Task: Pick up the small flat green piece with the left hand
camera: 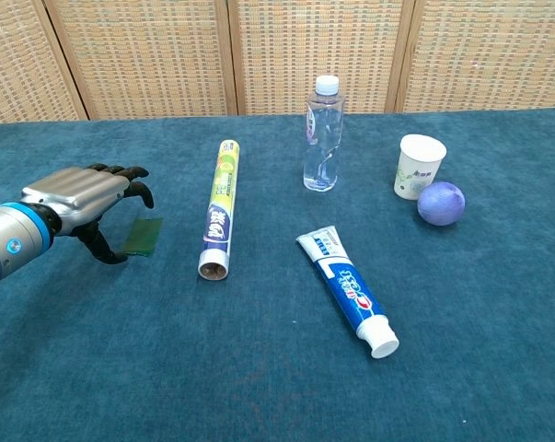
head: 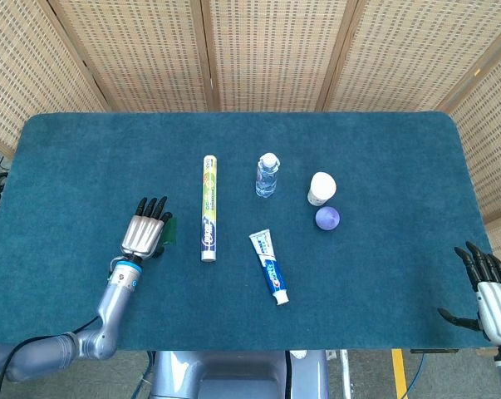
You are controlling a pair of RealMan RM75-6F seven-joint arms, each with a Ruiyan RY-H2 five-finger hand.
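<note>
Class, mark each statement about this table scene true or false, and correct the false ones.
1. The bottle stands upright. True.
2. The left hand has lifted the green piece clear of the table. False: the piece lies on the cloth beside the hand.
3. The purple ball sits beside the cup. True.
4. The toothpaste lies left of the long tube. False: it lies to its right.
5. The right hand holds the cup. False: it holds nothing, near the table's edge.
</note>
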